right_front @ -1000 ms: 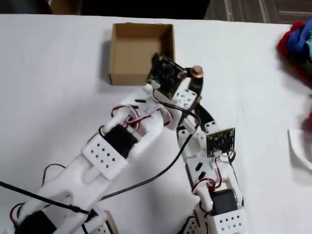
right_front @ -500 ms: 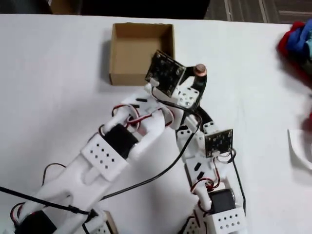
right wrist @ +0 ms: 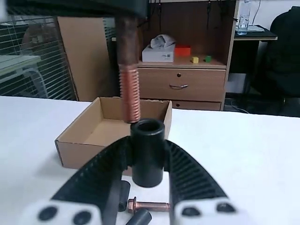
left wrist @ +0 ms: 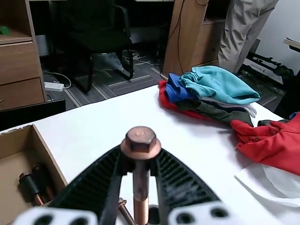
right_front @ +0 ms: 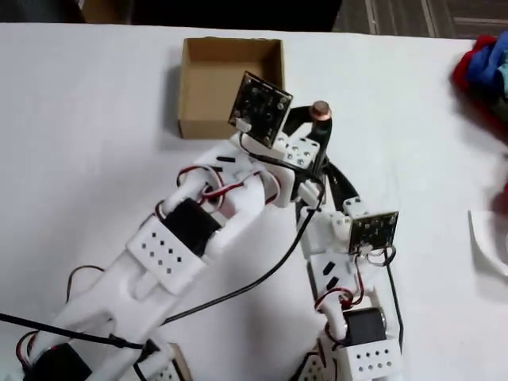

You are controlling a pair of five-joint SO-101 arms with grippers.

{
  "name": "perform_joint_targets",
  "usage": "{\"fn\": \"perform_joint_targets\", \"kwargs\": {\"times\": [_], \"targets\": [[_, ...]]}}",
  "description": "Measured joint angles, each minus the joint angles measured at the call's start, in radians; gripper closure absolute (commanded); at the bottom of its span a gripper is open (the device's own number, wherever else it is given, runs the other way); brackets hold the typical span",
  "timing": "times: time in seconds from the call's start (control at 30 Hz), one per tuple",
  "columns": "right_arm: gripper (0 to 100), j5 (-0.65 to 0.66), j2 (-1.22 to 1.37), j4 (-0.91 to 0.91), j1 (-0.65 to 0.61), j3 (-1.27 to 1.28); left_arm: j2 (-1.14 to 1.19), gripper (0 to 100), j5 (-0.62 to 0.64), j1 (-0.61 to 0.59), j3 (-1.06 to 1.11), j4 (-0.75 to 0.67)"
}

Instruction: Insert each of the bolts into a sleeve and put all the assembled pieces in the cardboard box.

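Location type: office. Indicators: a black office chair (left wrist: 101, 28) on grey carpet tiles (left wrist: 112, 84); wooden drawer cabinets (right wrist: 185, 86); a white power strip (left wrist: 55, 86) lying on the floor; a water bottle (right wrist: 242, 21) on a side shelf; a white desk (right_front: 95, 95).

Left arm (right_front: 171, 254), right arm (right_front: 365, 361): white printed shells, black servo blocks, dotted vent plates. Red, black and white cables (right_front: 268, 275) looped at joints. Black camera boards (right_front: 260, 105) on wrists. Left end effector (left wrist: 140, 157), right end effector (right wrist: 147, 145): black ribbed fingers, white screw-holed bases.
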Motion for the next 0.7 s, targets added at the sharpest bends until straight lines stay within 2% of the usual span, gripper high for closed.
{"fn": "perform_joint_targets", "kwargs": {"times": [0.7], "targets": [[97.7, 0.000, 0.000, 0.000, -0.029, 0.003, 0.000, 97, 0.000, -0.002, 0.000, 0.000]]}}
